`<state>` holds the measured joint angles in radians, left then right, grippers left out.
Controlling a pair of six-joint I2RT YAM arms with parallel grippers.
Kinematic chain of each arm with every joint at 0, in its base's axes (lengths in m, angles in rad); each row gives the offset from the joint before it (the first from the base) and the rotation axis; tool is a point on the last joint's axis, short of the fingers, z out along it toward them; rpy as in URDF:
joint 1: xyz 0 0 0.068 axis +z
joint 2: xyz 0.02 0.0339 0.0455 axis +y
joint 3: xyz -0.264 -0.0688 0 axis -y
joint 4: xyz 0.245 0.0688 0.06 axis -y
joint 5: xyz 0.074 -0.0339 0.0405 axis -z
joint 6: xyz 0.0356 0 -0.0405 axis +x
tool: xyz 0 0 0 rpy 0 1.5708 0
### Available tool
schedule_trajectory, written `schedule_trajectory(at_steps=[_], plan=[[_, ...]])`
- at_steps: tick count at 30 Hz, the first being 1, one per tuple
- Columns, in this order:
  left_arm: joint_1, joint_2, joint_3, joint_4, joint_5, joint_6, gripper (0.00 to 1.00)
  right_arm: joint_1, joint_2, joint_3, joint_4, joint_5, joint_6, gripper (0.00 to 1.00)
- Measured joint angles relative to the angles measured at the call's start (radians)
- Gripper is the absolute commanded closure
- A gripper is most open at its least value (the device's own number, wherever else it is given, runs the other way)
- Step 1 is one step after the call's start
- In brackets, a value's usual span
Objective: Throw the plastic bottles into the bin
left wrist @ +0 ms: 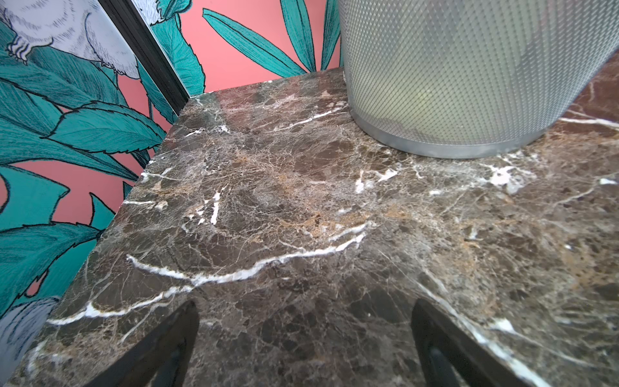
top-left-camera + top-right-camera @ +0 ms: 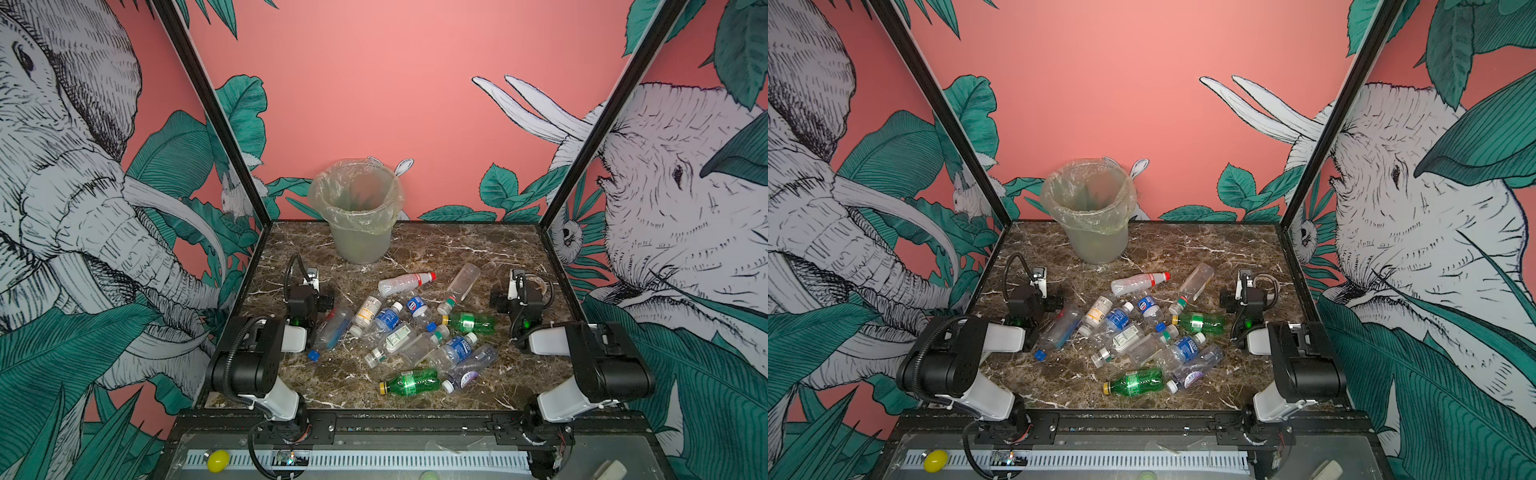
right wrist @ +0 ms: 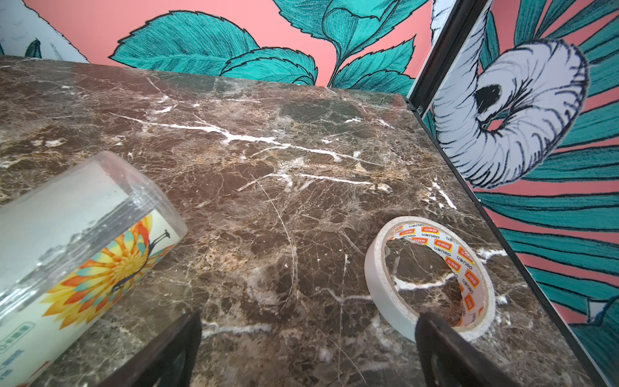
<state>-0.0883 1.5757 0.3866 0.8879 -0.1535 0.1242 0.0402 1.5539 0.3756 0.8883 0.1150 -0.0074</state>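
Nearest me, a green bottle (image 2: pixel 409 382) lies at the front of the heap of plastic bottles (image 2: pixel 390 328) scattered across the middle of the surface (image 2: pixel 457 245). The bin (image 2: pixel 361 245) stands upright at the back, apart from them. My left hand (image 1: pixel 306 338) is open and empty, low near the bin's base. My right hand (image 3: pixel 308 341) is open and empty too, with a ring of tape (image 3: pixel 378 284) just beside one finger.

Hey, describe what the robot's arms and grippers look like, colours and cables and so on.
Both arms match: the left arm and right arm have boxy black joint housings joined by white links, each with a small green light near the wrist. A black ribbed cable loops along the left arm. The left gripper and right gripper show dark, tapered fingers.
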Motion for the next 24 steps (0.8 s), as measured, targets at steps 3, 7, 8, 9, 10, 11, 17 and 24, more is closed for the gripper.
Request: schedule_trajectory(at_steps=[3, 7, 8, 9, 10, 11, 17, 24], plan=[[0.0, 0.0, 0.0, 0.0, 0.0, 0.0, 0.0, 0.0, 0.0, 0.0, 0.0, 0.001, 0.0, 0.01], [0.0, 0.0, 0.0, 0.0, 0.0, 0.0, 0.0, 0.0, -0.006, -0.005, 0.006, 0.006, 0.002, 0.01], [0.0, -0.001, 0.0, 0.0, -0.001, 0.0, 0.0, 0.0, -0.015, -0.01, 0.009, 0.006, 0.002, 0.01], [0.0, -0.004, 0.0, -0.003, -0.002, 0.0, 0.01, 0.0, -0.029, -0.015, 0.005, 0.007, 0.002, 0.01], [0.0, -0.012, 0.001, -0.014, -0.004, 0.0, 0.01, 0.0, -0.046, -0.016, -0.007, 0.008, 0.002, 0.01], [0.0, -0.028, 0.005, -0.037, -0.007, -0.001, 0.01, 0.0, -0.07, -0.016, -0.022, 0.008, 0.003, 0.01], [0.0, -0.156, 0.074, -0.198, -0.044, -0.02, 0.0, 0.004, -0.207, 0.013, -0.139, 0.029, 0.003, 0.01], [0.0, -0.245, 0.144, -0.383, -0.096, -0.095, 0.0, 0.018, -0.307, 0.099, -0.359, 0.075, 0.074, 0.01]])
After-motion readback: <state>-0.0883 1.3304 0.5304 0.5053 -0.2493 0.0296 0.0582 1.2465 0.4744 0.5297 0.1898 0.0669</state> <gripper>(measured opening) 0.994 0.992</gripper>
